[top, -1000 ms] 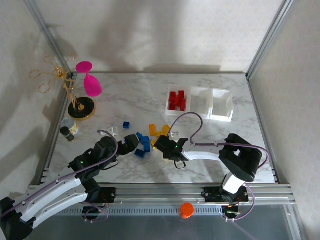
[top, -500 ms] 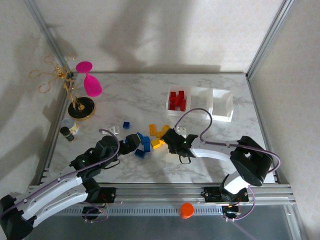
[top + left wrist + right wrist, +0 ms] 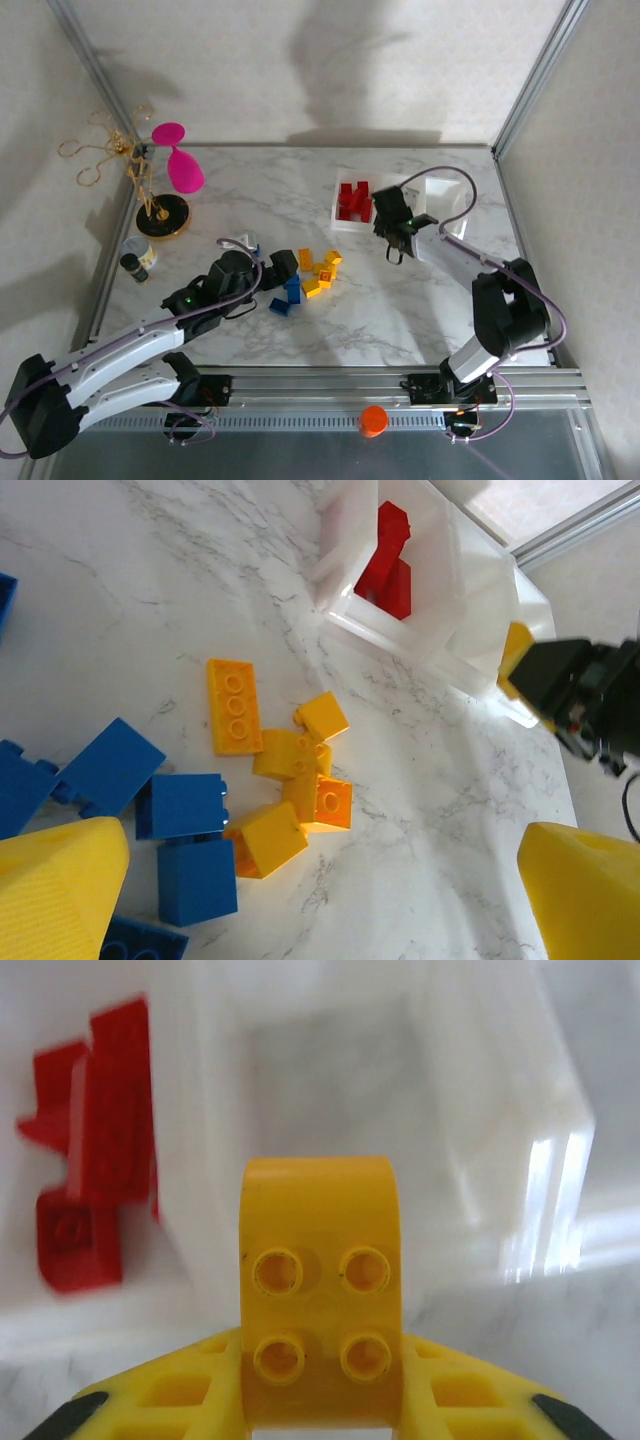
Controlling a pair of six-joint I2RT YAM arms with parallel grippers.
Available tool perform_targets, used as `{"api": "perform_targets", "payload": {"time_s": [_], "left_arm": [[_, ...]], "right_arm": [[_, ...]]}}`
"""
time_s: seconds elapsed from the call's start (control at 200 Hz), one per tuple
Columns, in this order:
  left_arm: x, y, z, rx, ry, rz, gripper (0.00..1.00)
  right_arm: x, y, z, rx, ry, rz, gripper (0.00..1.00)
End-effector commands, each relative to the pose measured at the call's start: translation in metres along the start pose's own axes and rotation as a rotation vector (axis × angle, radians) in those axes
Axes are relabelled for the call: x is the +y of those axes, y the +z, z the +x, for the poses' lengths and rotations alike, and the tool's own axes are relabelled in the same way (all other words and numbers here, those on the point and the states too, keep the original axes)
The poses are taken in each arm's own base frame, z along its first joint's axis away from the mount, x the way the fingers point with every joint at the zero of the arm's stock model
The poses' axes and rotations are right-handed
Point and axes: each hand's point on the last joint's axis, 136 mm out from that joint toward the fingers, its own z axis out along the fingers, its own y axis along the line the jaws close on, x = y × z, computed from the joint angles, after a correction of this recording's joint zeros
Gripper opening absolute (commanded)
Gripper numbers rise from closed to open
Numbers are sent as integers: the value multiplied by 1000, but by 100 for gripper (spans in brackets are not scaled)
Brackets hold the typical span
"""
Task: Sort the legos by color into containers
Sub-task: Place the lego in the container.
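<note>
R gripper (image 3: 392, 218) pinches a yellow lego (image 3: 320, 1290) at the middle one of the containers (image 3: 446, 238). L gripper (image 3: 285, 268) is spread wide above loose blue & yellow legos (image 3: 190, 805) on the table (image 3: 400, 310).

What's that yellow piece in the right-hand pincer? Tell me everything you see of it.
The yellow brick is glossy plastic, with four round studs in a square and one rounded end. The right pincer is shut on its sides, holding it before the middle bin, beside the one with red bricks.
</note>
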Motion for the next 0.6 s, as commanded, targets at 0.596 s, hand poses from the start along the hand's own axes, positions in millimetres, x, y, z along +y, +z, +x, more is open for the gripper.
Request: {"api": "perform_targets", "payload": {"time_s": [0.596], "left_arm": [[-28,-1,-24,-65,22,56,100]], "right_arm": [[16,25,-52,-52,-61,-24,58]]}}
